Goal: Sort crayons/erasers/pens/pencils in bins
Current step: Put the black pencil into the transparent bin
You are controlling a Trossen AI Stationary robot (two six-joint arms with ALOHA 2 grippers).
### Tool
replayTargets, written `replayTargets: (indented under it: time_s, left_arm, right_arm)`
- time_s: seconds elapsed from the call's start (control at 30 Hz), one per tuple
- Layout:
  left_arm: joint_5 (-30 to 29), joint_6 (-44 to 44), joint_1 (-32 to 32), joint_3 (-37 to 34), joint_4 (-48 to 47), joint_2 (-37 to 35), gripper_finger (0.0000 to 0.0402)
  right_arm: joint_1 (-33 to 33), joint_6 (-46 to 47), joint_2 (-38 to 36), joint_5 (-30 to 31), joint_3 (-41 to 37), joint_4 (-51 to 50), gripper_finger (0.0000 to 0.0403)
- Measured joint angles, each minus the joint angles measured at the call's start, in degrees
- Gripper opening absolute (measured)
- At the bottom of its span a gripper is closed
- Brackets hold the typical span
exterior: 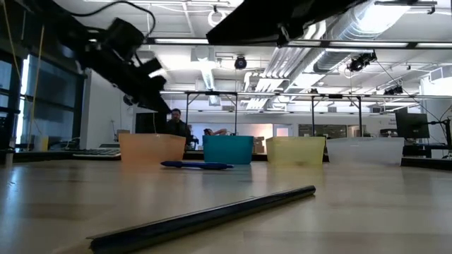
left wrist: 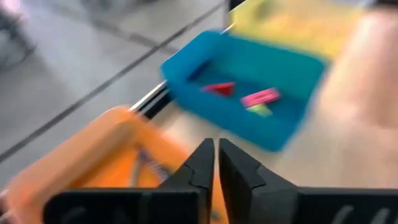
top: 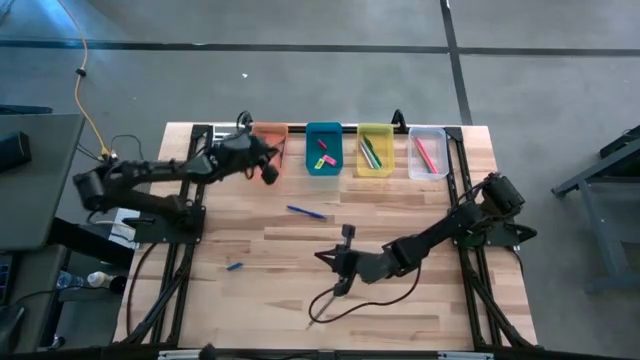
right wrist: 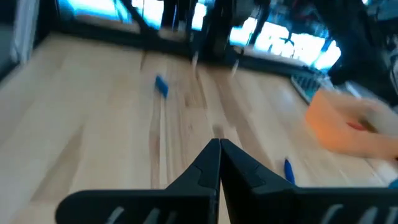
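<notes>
Left claw above the orange bin, nearly shut, empty
Next, approach the blue pen lengthwise; right claw shut, idle

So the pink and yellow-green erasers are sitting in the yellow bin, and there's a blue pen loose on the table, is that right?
Not quite. The erasers lie in the teal-blue bin, not the yellow bin, which holds green sticks; the high view shows this. The blue pen does lie loose on the table.
</notes>
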Motion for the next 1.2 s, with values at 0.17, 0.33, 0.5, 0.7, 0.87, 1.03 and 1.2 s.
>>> replayTargets:
  time_s: [0.17, 0.33, 0.5, 0.7, 0.87, 1.03, 1.2]
  left_arm:
    - [3.94, -1.34, -8.66, -9.42, 12.27, -9.02, 0.0005]
    - [6.82, 0.83, -17.67, -17.30, 25.32, -15.35, 0.0001]
    - [7.55, 1.67, -24.30, -19.83, 28.42, -18.66, 0.0001]
    - [7.36, 0.77, -30.09, -20.09, 29.66, -19.65, 0.0000]
    - [6.41, 3.20, -32.89, -20.09, 29.79, -19.65, 0.0000]
    - [5.15, 3.77, -33.25, -20.09, 29.73, -19.65, 0.0001]
    - [5.14, 3.81, -33.25, -20.09, 29.70, -19.65, 0.0001]
  right_arm:
    - [-0.55, 7.47, 0.00, -3.24, 9.09, -22.92, 0.0000]
    - [-1.18, 11.62, 1.37, -10.51, 16.48, -39.08, 0.0000]
    - [-1.14, 11.71, 5.56, -18.14, 22.03, -47.10, 0.0014]
    - [-1.11, 12.36, 10.89, -26.17, 26.55, -53.07, 0.0069]
    - [-1.10, 11.91, 14.88, -30.40, 29.24, -58.21, 0.0098]
    - [-0.09, 11.03, 17.54, -31.56, 31.20, -61.95, 0.0097]
    - [1.09, 10.24, 18.03, -31.33, 31.30, -62.76, 0.0095]
